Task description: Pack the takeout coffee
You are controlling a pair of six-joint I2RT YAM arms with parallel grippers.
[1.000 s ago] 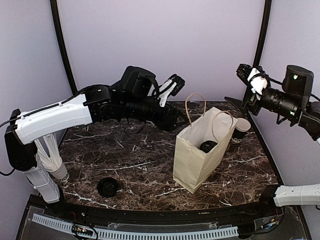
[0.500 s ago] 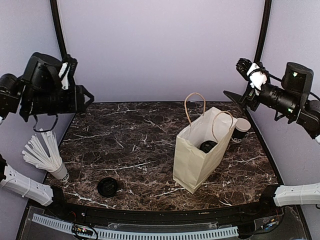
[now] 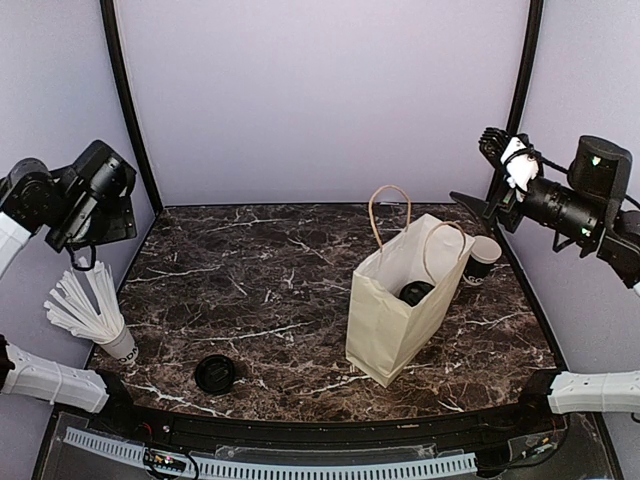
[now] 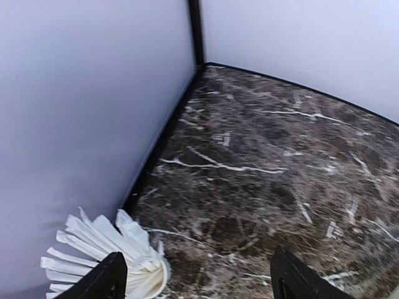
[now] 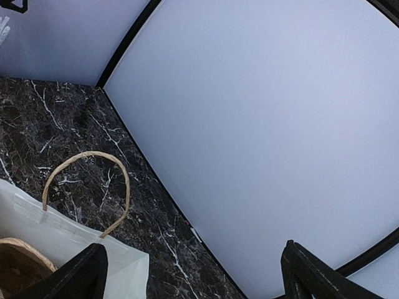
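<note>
The takeout coffee (image 3: 416,292) stands inside the open white paper bag (image 3: 395,300); only its black lid shows from above. My left gripper (image 3: 105,222) is open and empty, high at the far left, well away from the bag. In the left wrist view its gripper (image 4: 199,286) has jaws wide apart over bare table. My right gripper (image 3: 497,150) is open and empty, high at the back right above the bag. In the right wrist view the gripper (image 5: 199,280) holds nothing, and the bag (image 5: 62,237) with its handle (image 5: 87,187) lies below left.
A matching cup with a bare white rim (image 3: 484,257) stands behind the bag on the right. A loose flat black lid (image 3: 215,373) lies near the front left. A cup of wrapped straws (image 3: 95,310) stands at the left edge, also in the left wrist view (image 4: 100,249).
My left arm has swung back from beside the bag to the far left edge. The right gripper has hardly moved. The bag and the cups have not moved.
</note>
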